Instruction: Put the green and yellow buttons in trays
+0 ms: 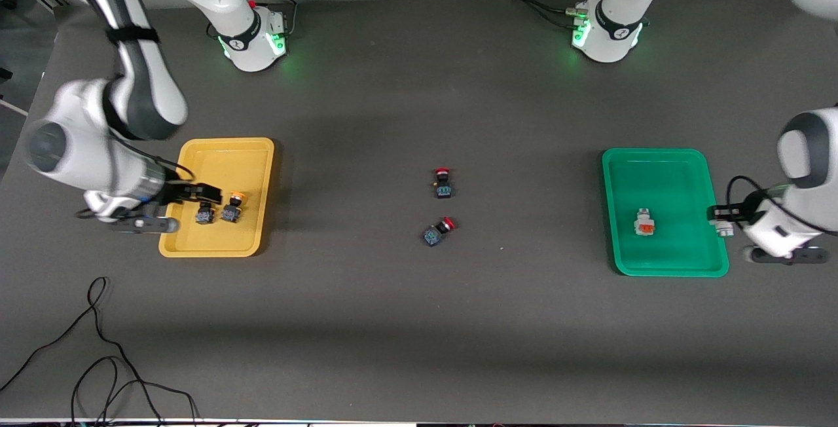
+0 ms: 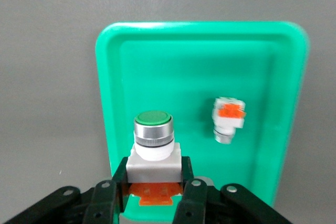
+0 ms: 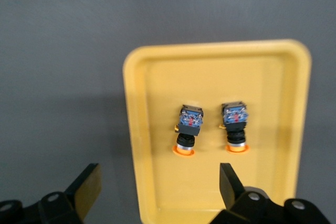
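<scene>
The yellow tray [image 1: 252,152] lies at the right arm's end of the table and holds two yellow-capped buttons [image 1: 204,216] [image 1: 232,207], side by side. In the right wrist view they lie on their sides [image 3: 188,127] [image 3: 234,121] in the tray [image 3: 157,77]. My right gripper [image 1: 208,194] [image 3: 157,187] hangs open and empty over that tray's edge. The green tray [image 1: 661,158] [image 2: 273,51] holds one white, orange-banded button [image 1: 645,222] [image 2: 227,119]. My left gripper [image 1: 717,216] [image 2: 154,182] is shut on a second green-capped button [image 2: 153,140], held over the tray's edge.
Two red-capped black buttons [image 1: 443,183] [image 1: 437,232] lie in the middle of the table, between the trays. A black cable [image 1: 98,361] loops on the table near the front camera at the right arm's end.
</scene>
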Robot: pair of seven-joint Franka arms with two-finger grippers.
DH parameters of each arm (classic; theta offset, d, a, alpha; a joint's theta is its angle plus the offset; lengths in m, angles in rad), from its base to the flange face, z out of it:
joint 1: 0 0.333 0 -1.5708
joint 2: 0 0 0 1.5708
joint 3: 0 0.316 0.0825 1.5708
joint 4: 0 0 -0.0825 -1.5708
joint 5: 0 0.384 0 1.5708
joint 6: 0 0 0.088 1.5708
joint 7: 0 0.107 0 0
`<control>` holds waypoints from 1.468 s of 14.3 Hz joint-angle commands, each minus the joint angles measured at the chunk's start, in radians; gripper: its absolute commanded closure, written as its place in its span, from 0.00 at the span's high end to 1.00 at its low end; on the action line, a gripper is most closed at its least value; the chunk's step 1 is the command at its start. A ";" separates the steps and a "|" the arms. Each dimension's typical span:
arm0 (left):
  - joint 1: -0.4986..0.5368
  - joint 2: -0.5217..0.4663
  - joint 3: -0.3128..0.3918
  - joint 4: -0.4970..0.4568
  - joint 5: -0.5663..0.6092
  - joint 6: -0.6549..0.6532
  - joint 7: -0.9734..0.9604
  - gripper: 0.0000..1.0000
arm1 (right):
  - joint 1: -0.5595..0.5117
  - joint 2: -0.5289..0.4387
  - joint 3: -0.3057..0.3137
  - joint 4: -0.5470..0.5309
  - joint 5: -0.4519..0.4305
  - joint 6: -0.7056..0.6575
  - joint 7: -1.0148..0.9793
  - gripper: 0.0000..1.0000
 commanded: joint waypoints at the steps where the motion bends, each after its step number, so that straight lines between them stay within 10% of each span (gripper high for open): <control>1: 0.030 0.012 -0.012 -0.171 0.032 0.210 0.016 0.17 | -0.003 -0.050 -0.023 0.130 0.014 -0.132 -0.053 1.00; 5: 0.032 0.088 -0.012 -0.183 0.041 0.291 0.022 0.24 | -0.011 -0.022 -0.049 0.414 -0.061 -0.348 -0.056 1.00; 7: 0.032 0.080 -0.011 -0.176 0.041 0.268 0.065 0.91 | -0.012 -0.024 -0.051 0.477 -0.066 -0.402 -0.055 1.00; 8: 0.036 0.077 -0.012 -0.168 0.041 0.251 0.068 1.00 | -0.015 -0.035 -0.054 0.488 -0.066 -0.410 -0.055 1.00; 17: 0.041 -0.139 -0.014 0.235 -0.051 -0.434 0.176 1.00 | -0.006 -0.081 -0.087 0.485 0.012 -0.467 -0.046 1.00; 21: 0.024 -0.293 -0.024 0.242 -0.054 -0.542 0.165 1.00 | 0.004 -0.211 -0.078 0.245 0.016 -0.356 -0.041 1.00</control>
